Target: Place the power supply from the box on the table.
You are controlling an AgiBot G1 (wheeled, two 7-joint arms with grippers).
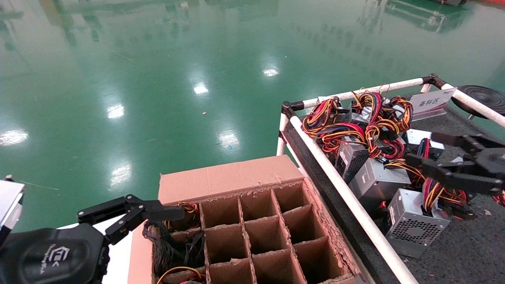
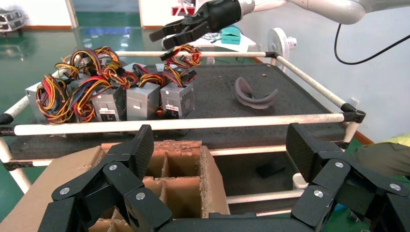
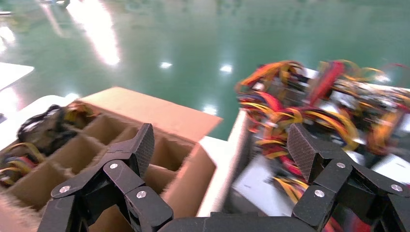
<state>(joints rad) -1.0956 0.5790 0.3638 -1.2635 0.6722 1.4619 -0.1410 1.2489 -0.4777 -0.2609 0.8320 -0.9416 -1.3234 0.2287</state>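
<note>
Power supply (image 1: pixel 414 227) nearest the table's front rail — silver-grey, honeycomb grille facing the head camera, red, yellow and black wires rising from its top. It rests on the table (image 1: pixel 465 252), dark speckled surface, just inside the white tube rail (image 1: pixel 347 201). More units (image 1: pixel 375 177) lie behind it in a loose row toward the far corner, their wire bundles (image 1: pixel 355 126) tangled in a heap. White label plate (image 1: pixel 432 103) stands at the far rail.

Right hand (image 1: pixel 428 152) hangs over the table above the nearest units, fingers spread, nothing between them; wires sit just below the lower finger, contact cannot be told. Left wrist view shows the same hand (image 2: pixel 167 38) raised above the row of supplies, fingers apart.

Box (image 1: pixel 252 232) stands beside the table on the robot's left of the rail — brown carton, ragged cardboard dividers, most visible cells bare. Cells along its left side hold dark cables (image 1: pixel 173 244) and some yellow and red wire.

Left hand (image 1: pixel 130 215) hovers at the box's far left corner, fingers parted, gripping nothing; upper fingertip reaches over the corner cell with wires. Green glossy floor (image 1: pixel 158 79) beyond. Grey curved object (image 2: pixel 254 96) lies alone on the table, well apart from the supplies.
</note>
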